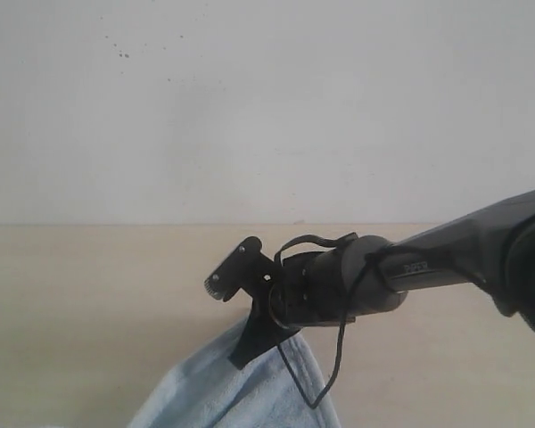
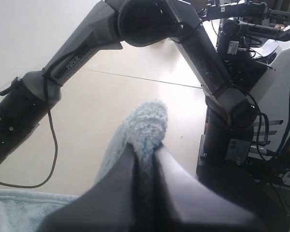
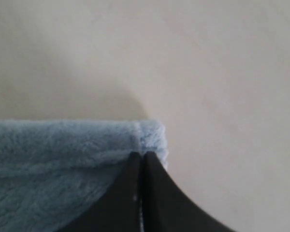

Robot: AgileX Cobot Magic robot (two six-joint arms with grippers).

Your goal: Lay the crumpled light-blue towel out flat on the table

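Note:
The pale blue fluffy towel (image 1: 221, 394) hangs in a bunch down to the beige table (image 1: 80, 303) at the bottom middle of the exterior view. My right gripper (image 1: 242, 355) reaches in from the right and is shut on the towel's top. In the right wrist view its jaws (image 3: 142, 155) are pinched on the hemmed corner of the towel (image 3: 53, 164). My left gripper (image 2: 145, 151) is shut on a raised fold of the towel (image 2: 147, 121); it does not show in the exterior view. Most of the towel lies below the exterior frame.
The right arm (image 2: 82, 48) spans the left wrist view, with a loose black cable (image 1: 332, 374) hanging from its wrist. The robot base and wiring (image 2: 261, 101) stand at the table's side. A white wall (image 1: 267, 107) meets the table's far edge.

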